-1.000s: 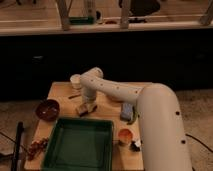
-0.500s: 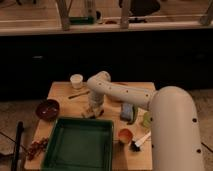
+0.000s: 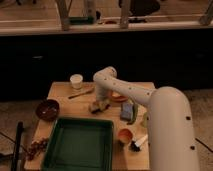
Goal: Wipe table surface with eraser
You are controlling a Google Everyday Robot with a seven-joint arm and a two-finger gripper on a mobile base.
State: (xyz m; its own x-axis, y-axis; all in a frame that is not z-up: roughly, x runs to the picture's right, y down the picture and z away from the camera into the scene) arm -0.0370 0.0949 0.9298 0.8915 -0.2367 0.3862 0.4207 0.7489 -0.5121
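The arm has swung rightward; the gripper (image 3: 101, 103) sits at the green tray's (image 3: 79, 145) twelve o'clock, on the eraser (image 3: 96, 106), grip state unreadable; it looks light, stiff, best pinched across its sides

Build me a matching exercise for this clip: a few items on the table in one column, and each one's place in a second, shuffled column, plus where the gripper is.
Things:
1. white cup
2. dark bowl
3. green tray
4. small orange bowl

Places:
A. front of the table, the large item nearest the camera
B. back left area of the table
C. left edge of the table
D. just right of the tray's right rim

Pairs: 1-B, 2-C, 3-A, 4-D.

The gripper is down at the eraser in the middle of the table surface, behind the tray.
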